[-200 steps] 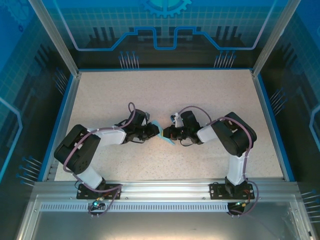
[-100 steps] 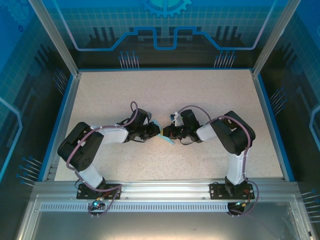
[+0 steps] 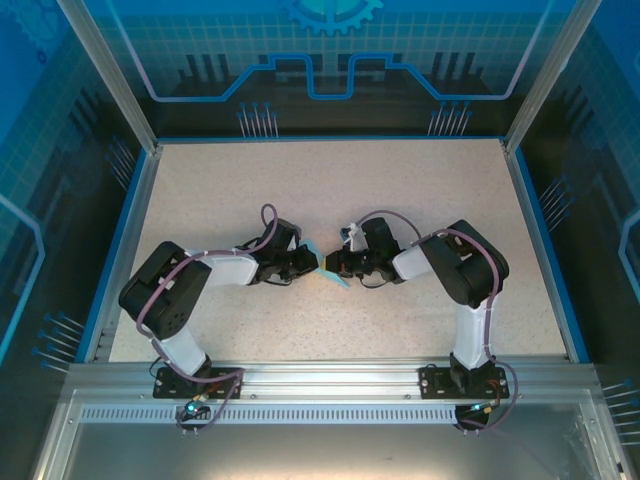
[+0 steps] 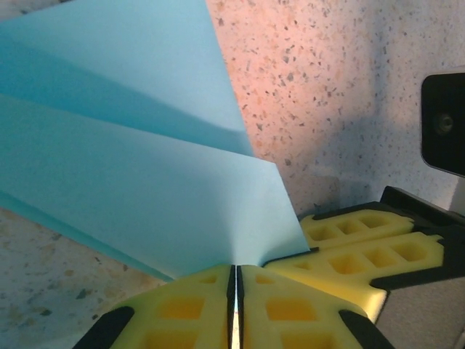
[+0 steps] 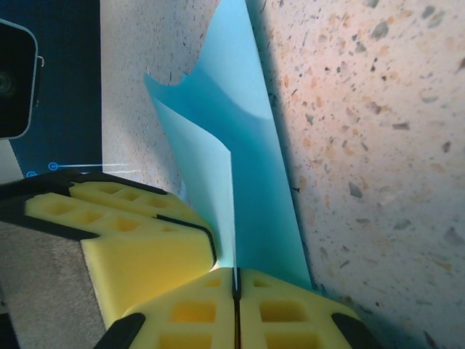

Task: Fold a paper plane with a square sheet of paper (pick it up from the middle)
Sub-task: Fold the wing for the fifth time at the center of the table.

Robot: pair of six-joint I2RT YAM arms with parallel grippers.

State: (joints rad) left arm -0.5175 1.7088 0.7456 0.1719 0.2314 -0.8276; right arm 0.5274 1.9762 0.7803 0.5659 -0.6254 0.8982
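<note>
Between left end effector [image 4: 234, 273], right end effector [image 5: 234, 273] | pinched paper [image 4: 145, 196] | edges cropped

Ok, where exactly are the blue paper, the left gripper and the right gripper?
light-blue paper [image 4: 145, 196], left wrist view, on the front folded panel.
left gripper [image 4: 234, 270], left wrist view, where its yellow fingertips meet on the paper.
right gripper [image 5: 234, 275], right wrist view, where its fingertips meet on the paper.

We see a speckled beige tabletop [image 3: 330, 180] edged by a blue rim [image 3: 330, 139]. Translucent blue wall panels [image 3: 330, 60] printed with a gear motif [image 3: 330, 14], silver corner posts [image 3: 110, 75] and a near aluminium rail [image 3: 330, 375] enclose it.
</note>
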